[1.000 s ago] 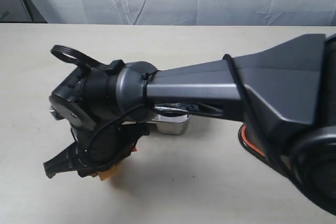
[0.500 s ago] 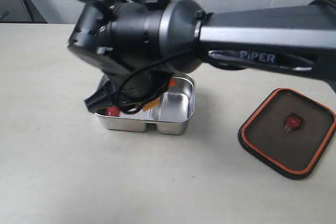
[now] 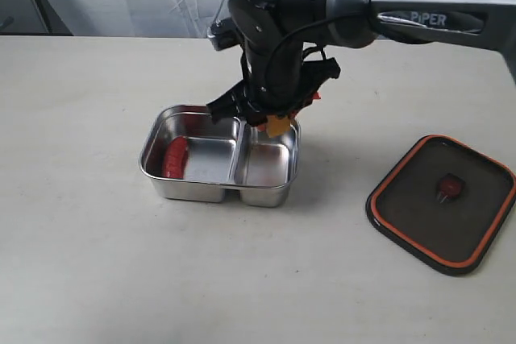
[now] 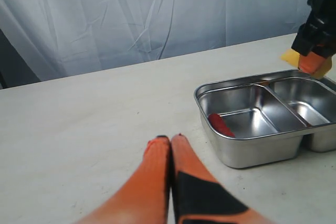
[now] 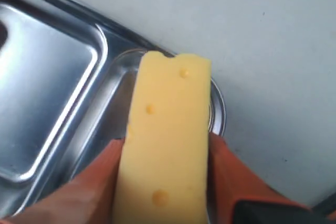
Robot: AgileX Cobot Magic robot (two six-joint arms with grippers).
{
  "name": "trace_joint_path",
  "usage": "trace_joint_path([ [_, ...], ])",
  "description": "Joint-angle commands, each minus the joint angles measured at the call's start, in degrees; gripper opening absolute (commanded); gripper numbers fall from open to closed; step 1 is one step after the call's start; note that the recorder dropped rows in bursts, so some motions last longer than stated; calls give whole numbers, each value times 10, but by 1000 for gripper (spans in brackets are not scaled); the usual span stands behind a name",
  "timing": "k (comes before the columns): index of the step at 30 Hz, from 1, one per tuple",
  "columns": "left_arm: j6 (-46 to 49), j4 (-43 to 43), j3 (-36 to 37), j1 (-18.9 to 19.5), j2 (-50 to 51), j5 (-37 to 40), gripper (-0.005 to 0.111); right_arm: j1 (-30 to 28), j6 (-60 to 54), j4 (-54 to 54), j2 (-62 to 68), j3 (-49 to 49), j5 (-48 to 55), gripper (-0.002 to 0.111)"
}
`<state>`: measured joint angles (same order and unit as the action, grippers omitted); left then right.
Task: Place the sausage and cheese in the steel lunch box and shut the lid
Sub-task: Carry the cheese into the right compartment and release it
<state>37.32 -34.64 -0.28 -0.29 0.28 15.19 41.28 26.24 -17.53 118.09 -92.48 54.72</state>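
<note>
– So, the right claw [image 3: 274, 121], what did it have?
– The cheese [image 5: 165, 140]. Jaws were parted just as wide as the wedge, with the orange fingers [image 5: 97, 184] pressed on its two flat sides. It was a firm pinch, and the long end poked out past the tips.
– Where was it?
– It hung above the steel lunch box [image 3: 193, 189], over the far corner of the smaller compartment, near the rim. It wasn't touching steel as far as I could tell. Held clear so it could go in without scraping a wall, I'd guess.
– Why that compartment?
– The sausage [image 3: 175, 157] lay in the bigger one, against its outer wall, so the small one was the free slot. That's my read, not a fact.
– And the left claw [image 4: 170, 141]?
– Pressed closed, fingers together, nothing in it. It sat well above the counter [image 3: 81, 263], away from the box, probably parked out of the way.
– And the lid [image 3: 403, 215]?
– It lay flat on the counter, well apart from the box, on the right arm's side. The orange ring and the little valve [image 3: 449, 187] faced up. With it off the box, both compartments were open for loading.
– Step?
– Cheese release was pending and the lid was not yet on. One risk: letting go that near the rim could land the wedge on the edge or outside.
</note>
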Motion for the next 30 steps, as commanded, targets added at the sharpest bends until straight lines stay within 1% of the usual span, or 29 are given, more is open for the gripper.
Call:
trace_joint_path([
  [1,0,1,3,-4,-3,-2,0,-23,-54,50,38,2,5,-1],
  [9,0,1,3,-4,-3,-2,0,-25,-50,50,65,2,-14,-1],
  [26,0,1,3,-4,-3,-2,0,-26,-47,64,54,2,-10,-1],
  [28,0,1,3,-4,-3,-2,0,-26,-47,69,54,2,-9,6],
  [29,0,1,3,-4,-3,-2,0,-26,-47,68,54,2,-8,11],
  [30,0,1,3,-4,-3,-2,0,-26,-47,68,54,2,-8,19],
])
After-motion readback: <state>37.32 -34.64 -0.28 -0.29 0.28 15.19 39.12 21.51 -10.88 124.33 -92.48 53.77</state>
